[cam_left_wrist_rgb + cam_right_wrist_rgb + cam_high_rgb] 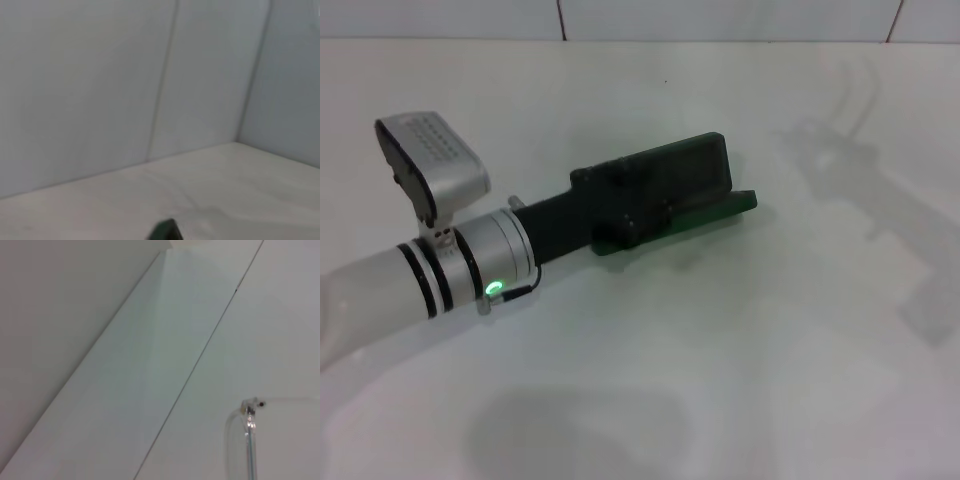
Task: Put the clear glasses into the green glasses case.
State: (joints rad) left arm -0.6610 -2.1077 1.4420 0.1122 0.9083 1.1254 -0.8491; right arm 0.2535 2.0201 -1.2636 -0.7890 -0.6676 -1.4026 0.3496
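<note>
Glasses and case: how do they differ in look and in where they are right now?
The case is dark green and opaque; the glasses are colourless and see-through. The case is held up over the table, partly covered by the left gripper; the glasses appear only in the right wrist view, and the head view shows none on the table. Both are visible only in part.
</note>
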